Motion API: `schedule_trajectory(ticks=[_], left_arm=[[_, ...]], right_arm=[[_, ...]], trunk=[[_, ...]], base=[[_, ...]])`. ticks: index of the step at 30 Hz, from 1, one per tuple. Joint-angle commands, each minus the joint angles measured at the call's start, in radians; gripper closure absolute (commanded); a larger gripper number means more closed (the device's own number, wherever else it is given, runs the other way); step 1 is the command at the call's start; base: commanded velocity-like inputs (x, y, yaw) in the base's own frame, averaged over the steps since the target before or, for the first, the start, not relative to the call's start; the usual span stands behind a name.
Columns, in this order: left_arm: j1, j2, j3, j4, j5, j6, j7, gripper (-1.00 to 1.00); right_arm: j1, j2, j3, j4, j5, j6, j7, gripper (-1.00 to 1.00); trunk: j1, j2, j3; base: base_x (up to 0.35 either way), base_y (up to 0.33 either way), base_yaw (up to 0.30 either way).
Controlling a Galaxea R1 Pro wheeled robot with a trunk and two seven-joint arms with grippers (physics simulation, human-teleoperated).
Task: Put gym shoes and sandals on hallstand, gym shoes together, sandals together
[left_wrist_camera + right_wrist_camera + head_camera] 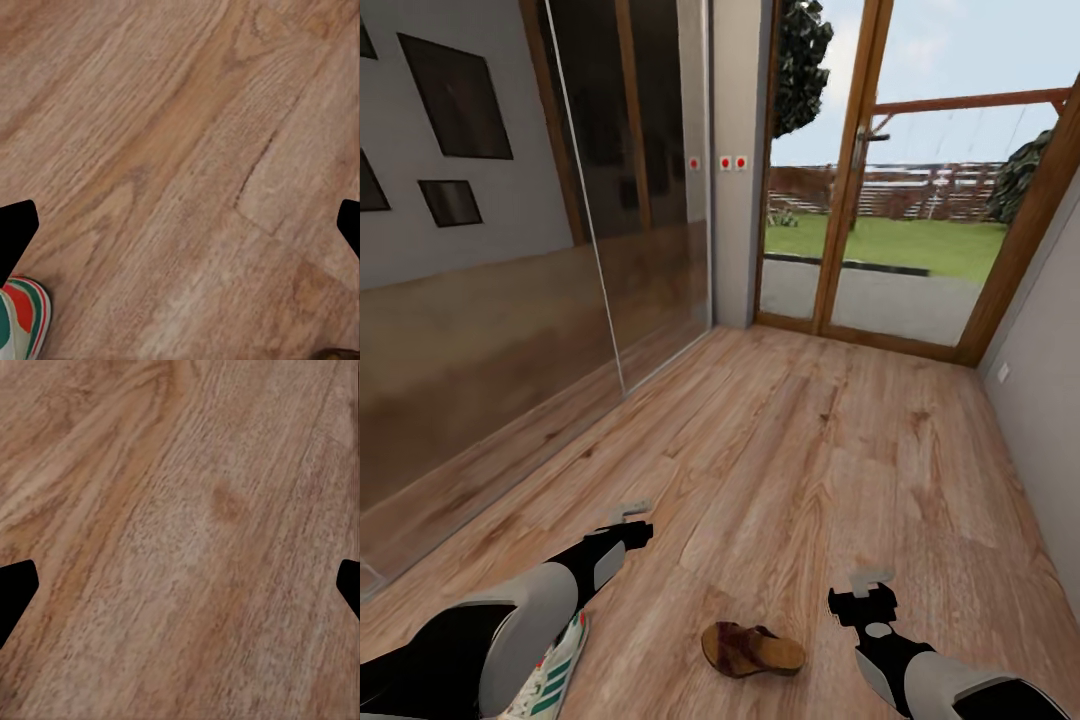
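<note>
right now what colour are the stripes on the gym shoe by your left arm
Teal-green stripes on the white gym shoe, clearest in the head view.

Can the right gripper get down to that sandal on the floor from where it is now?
Probably yes: the right gripper is open and empty, the sandal lies just beside it on bare floor, nothing between.

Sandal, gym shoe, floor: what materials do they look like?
Sandal: seemingly brown leather, matte, with a lighter insole. Gym shoe: white upper, maybe leather or synthetic, with green stripes and red-orange accents; the render leaves that open. Corridor floor: light brown wood planks, slight sheen, grain and plank seams visible.
</note>
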Motion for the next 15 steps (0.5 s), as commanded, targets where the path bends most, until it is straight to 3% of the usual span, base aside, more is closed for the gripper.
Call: schedule_trajectory(ticks=[1, 5, 15], left_arm=[[0.000, 0.000, 0.004, -0.002, 0.008, 0.004, 0.003, -1.00], [0.000, 0.000, 0.005, -0.002, 0.008, 0.004, 0.003, -1.00], [0.000, 0.000, 0.005, -0.002, 0.008, 0.003, 0.003, -1.00]], right_arm=[[-0.001, 0.000, 0.008, 0.003, -0.006, -0.006, -0.001, -1.00], [-0.001, 0.000, 0.007, 0.003, -0.006, -0.006, -0.001, -1.00], [-0.001, 0.000, 0.008, 0.003, -0.006, -0.006, -0.001, -1.00]], trunk=[[0.000, 0.000, -0.001], [0.000, 0.000, -0.001], [0.000, 0.000, -0.001]], base=[[0.195, -0.270, 0.008], [0.120, -0.165, 0.005], [0.052, -0.058, 0.001]])
